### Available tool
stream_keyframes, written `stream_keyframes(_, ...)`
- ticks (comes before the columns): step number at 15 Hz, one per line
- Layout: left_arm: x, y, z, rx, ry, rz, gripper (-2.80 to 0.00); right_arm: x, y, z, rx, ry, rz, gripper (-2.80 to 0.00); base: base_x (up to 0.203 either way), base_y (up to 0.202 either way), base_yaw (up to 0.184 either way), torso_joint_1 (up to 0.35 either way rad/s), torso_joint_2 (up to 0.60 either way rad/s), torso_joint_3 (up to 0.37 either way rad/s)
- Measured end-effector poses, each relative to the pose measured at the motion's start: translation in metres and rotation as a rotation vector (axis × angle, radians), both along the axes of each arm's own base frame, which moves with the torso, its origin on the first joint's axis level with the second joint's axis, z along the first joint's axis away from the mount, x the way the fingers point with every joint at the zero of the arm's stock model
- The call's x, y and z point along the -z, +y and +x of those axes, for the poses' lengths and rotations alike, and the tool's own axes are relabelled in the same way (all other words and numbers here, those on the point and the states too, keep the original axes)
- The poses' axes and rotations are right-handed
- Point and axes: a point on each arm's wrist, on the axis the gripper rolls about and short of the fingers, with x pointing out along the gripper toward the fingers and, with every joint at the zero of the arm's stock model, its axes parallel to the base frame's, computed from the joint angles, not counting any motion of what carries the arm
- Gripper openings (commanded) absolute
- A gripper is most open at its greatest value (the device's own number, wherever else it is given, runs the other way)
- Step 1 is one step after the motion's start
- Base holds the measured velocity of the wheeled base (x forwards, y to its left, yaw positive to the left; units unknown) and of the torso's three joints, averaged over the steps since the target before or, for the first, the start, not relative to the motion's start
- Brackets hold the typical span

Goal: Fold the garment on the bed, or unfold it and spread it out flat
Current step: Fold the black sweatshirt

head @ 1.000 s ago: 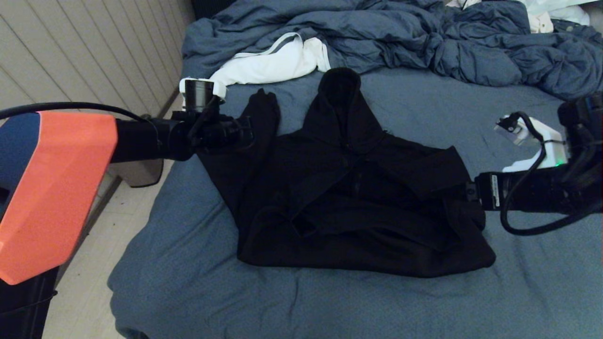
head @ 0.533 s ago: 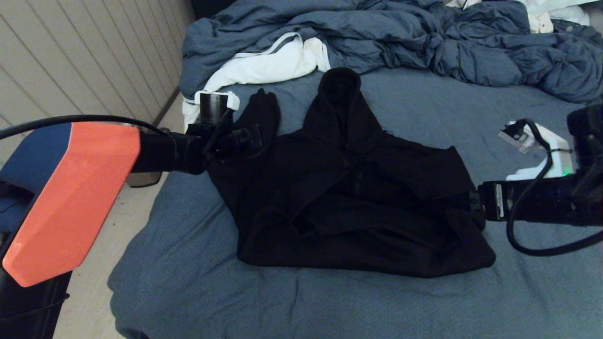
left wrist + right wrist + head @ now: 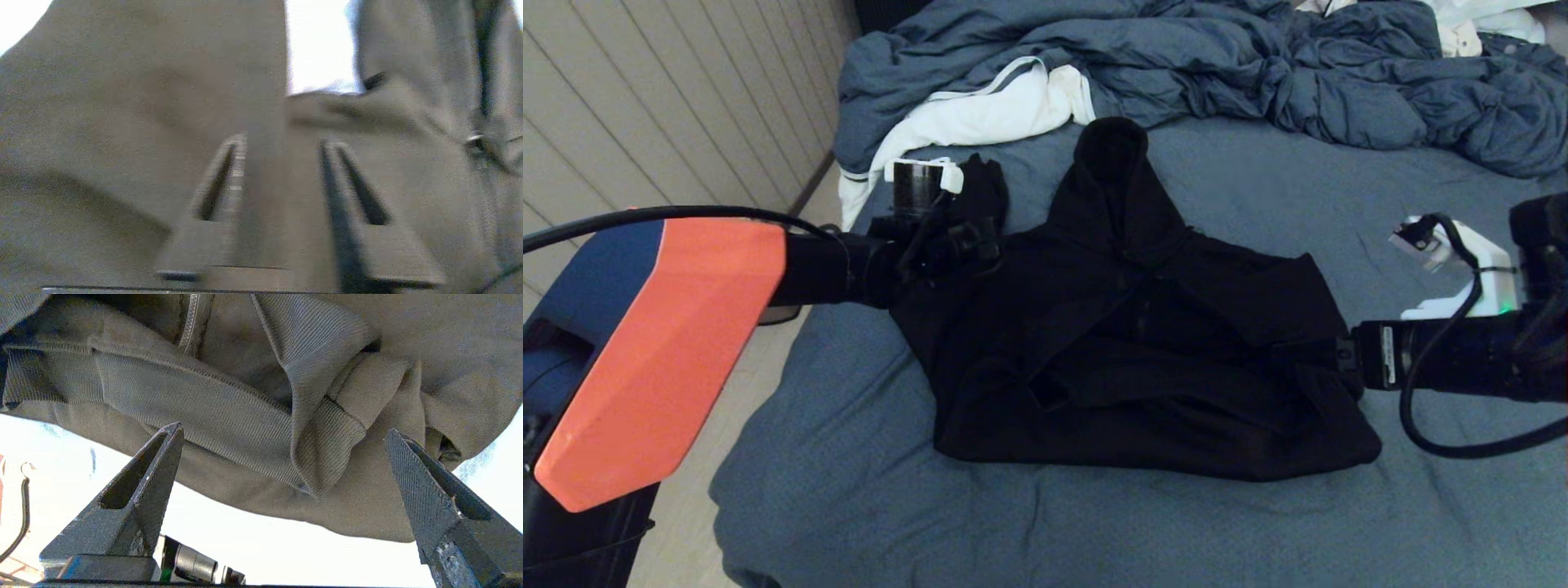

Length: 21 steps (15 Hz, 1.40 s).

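- Pale panelled wall runs along one side of the bed (image 3: 866, 506), whose blue-grey sheet carries a rumpled duvet (image 3: 1258, 73) and a white cloth (image 3: 988, 110) at the end farthest from both grippers.
- Between the two grippers lies the garment (image 3: 1143, 343), a black hoodie resting on the sheet, hood pointing toward the duvet.
- Left gripper (image 3: 282, 183) sits at the sleeve on its own side of the hoodie; its wrist view shows the two fingers close together with dark fabric running between them, so it appears clamped on the sleeve.
- Right gripper (image 3: 282, 457) is at the hoodie's opposite edge, fingers spread wide with nothing held. A ribbed cuff (image 3: 327, 433) and hem band lie just ahead of its tips, not touched.
- Progress, as I judge it: partway. One sleeve already lies folded across the chest and the body sits in a rough, compact shape, but the sleeve at the left gripper sticks outward, the hood is unfolded, and the body has not been doubled over.
- Writing: a small white label shows on the right arm's wrist, too small to read. No brand is visible on the hoodie.
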Motion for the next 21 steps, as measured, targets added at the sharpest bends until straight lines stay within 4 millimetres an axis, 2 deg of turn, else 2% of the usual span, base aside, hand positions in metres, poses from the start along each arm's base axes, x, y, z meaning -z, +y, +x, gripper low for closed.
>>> stream_keyframes(3, 0.000, -0.006, 0.001, 0.003, -0.012, 0.003, 0.00, 0.001, 0.000, -0.001, 0.002, 0.003, -0.001, 0.00, 0.000, 0.000, 0.000, 0.000, 0.00, 0.000)
stream_keyframes(14, 0.037, -0.019, 0.016, -0.040, -0.033, 0.082, 0.00, 0.007, -0.001, -0.001, 0.005, 0.026, -0.001, 0.00, 0.000, 0.000, 0.000, 0.000, 0.00, 0.000)
stream_keyframes(15, 0.039, -0.019, 0.017, -0.050, -0.032, 0.085, -2.80, 0.008, -0.001, 0.000, 0.003, 0.028, -0.001, 0.00, 0.000, 0.000, 0.000, 0.000, 0.00, 0.000)
stream_keyframes(21, 0.042, -0.014, 0.023, -0.077, -0.054, 0.075, -2.80, 0.010, 0.000, 0.002, 0.000, 0.031, -0.002, 0.00, 0.000, 0.000, 0.000, 0.000, 0.00, 0.000)
